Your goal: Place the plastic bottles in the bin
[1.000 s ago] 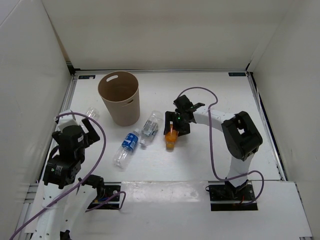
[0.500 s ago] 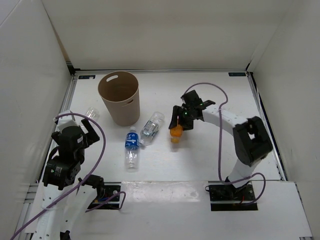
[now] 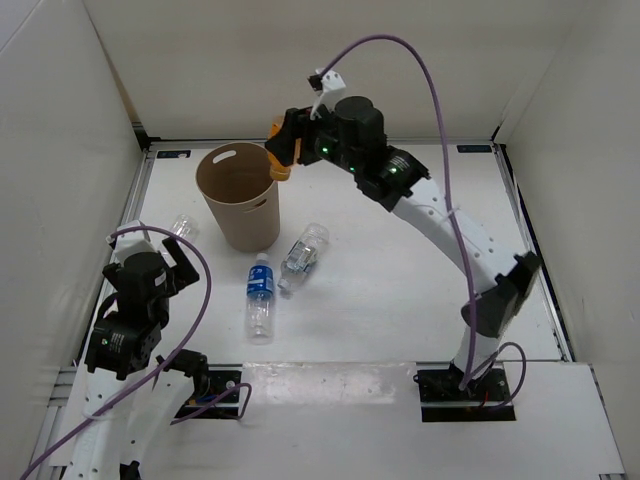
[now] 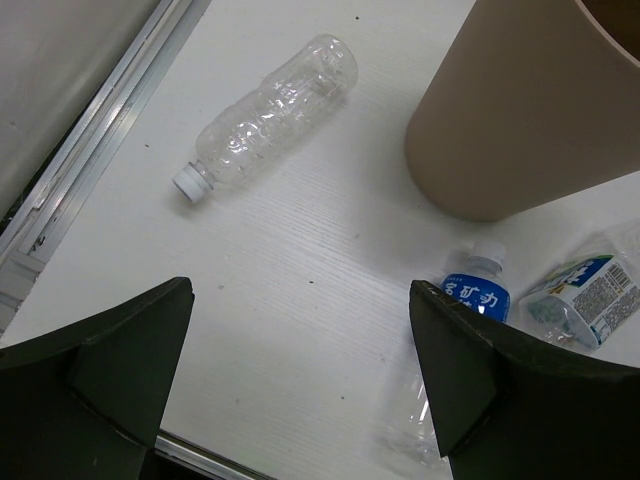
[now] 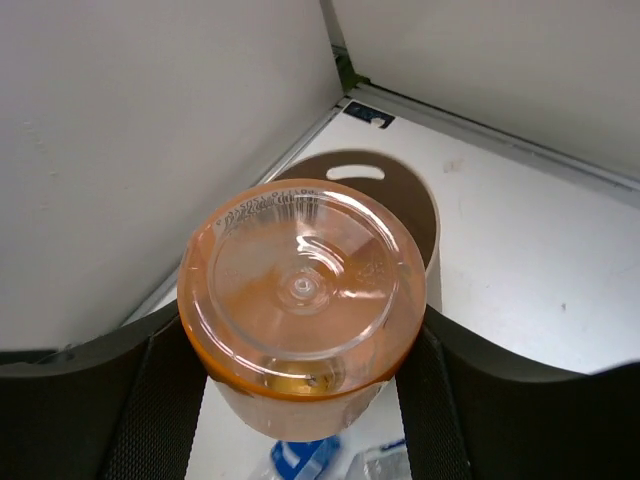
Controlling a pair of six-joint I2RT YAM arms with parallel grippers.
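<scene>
My right gripper (image 3: 287, 150) is shut on the short orange bottle (image 3: 279, 160) and holds it high over the right rim of the tan bin (image 3: 243, 218). In the right wrist view the orange bottle (image 5: 300, 285) fills the space between the fingers, with the bin (image 5: 412, 195) below and behind it. A blue-label bottle (image 3: 260, 297), a crushed clear bottle (image 3: 303, 252) and a plain clear bottle (image 3: 182, 224) lie on the table. My left gripper (image 3: 165, 264) is open and empty near the left edge. Its view shows the plain bottle (image 4: 270, 110), the bin wall (image 4: 530, 120) and the blue-label bottle (image 4: 476, 297).
White walls enclose the table at the back and on both sides. A metal rail (image 4: 90, 170) runs along the left edge. The right arm's purple cable (image 3: 430, 90) arcs high over the back of the table.
My right gripper has lifted the orange bottle from the table's middle and carried it up and left, over the bin's rim. The blue-label bottle has rolled to a straighter position. The left arm has not moved.
</scene>
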